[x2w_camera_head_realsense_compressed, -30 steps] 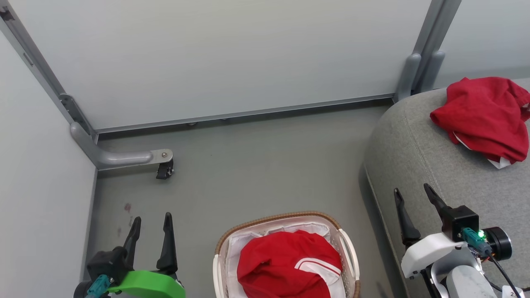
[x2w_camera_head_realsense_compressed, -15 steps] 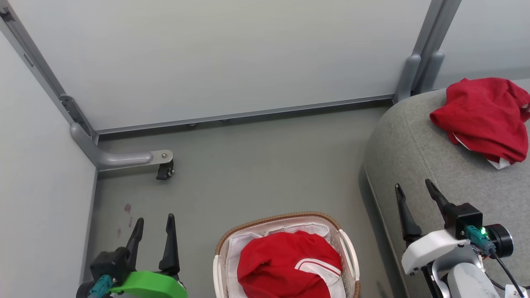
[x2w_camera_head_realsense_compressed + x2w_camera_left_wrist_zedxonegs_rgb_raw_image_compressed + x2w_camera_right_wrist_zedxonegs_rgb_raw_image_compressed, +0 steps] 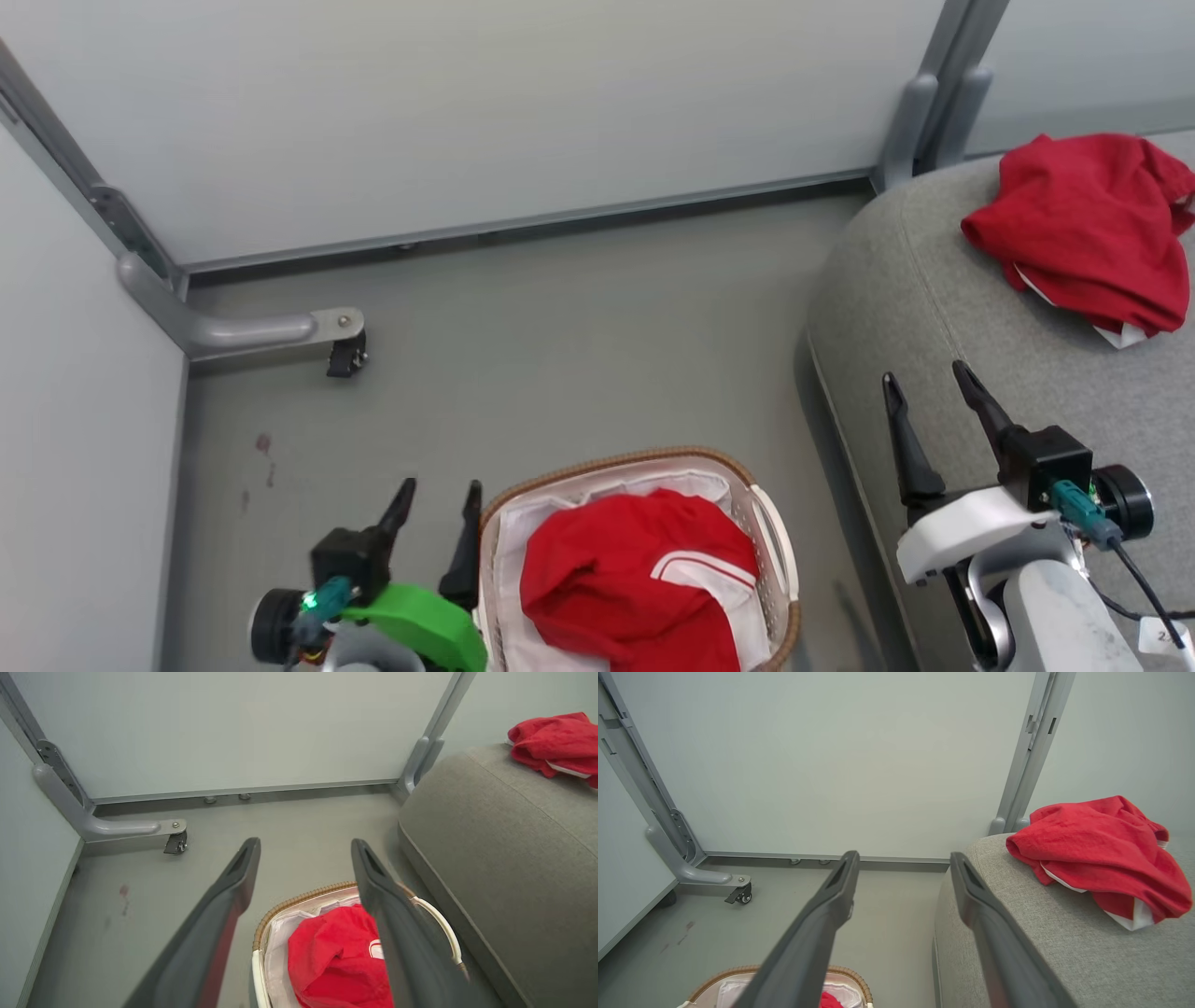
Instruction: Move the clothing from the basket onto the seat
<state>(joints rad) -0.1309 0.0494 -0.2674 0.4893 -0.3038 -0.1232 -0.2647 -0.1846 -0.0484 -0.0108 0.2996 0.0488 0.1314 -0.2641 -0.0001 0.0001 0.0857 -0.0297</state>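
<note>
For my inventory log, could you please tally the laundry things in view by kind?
Red garments: 2, one garment in the basket, the other garment on the sofa
Baskets: 1
Sofas: 1
Total: 4

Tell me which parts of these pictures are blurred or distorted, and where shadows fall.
Left wrist view: the left gripper is soft near the lens, the basket sharp. Right wrist view: the right gripper blurs likewise. Head view: even light, a soft shadow on the floor beside the seat.
</note>
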